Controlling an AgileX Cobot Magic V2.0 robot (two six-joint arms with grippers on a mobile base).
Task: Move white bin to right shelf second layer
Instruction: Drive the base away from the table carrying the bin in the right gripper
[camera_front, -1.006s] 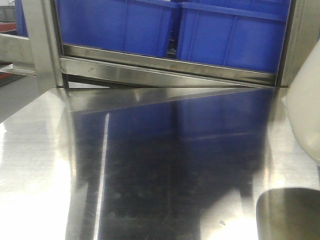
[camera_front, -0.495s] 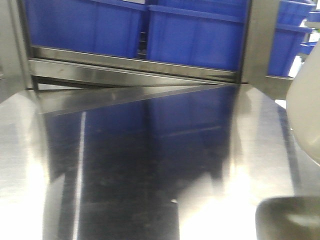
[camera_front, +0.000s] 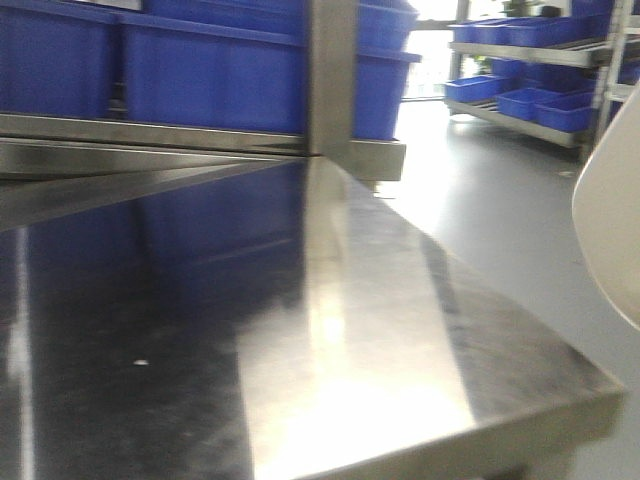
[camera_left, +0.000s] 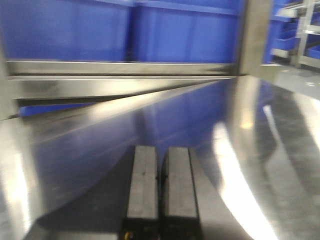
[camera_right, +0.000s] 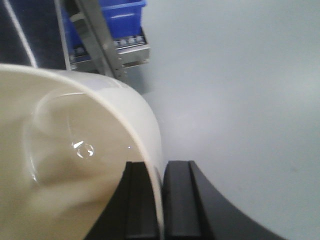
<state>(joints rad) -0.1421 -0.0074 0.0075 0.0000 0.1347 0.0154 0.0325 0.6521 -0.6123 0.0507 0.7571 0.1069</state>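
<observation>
**The right gripper (camera_right: 161, 169) holds the white bin (camera_right: 75, 150)**

Front view: the bin sits at the right border, past the edge of the steel table (camera_front: 400, 330).
Left wrist: the left gripper (camera_left: 161, 156) is clenched empty above the table, blue crates (camera_left: 65, 30) behind.
Right wrist: fingers (camera_right: 182, 200) clamp the bin's wall.

white bin (camera_right: 75, 150) | glossy cream-white, empty | rim wall pinched by right claw (camera_right: 160, 172) | held aloft

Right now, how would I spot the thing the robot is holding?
Find the shiny steel table in front of the blue crates. Just off its right edge, over the grey floor, hangs the white bin, its rim pinched by the right gripper. It is the only creamy, rounded tub; its neighbours are blue and boxy.
</observation>
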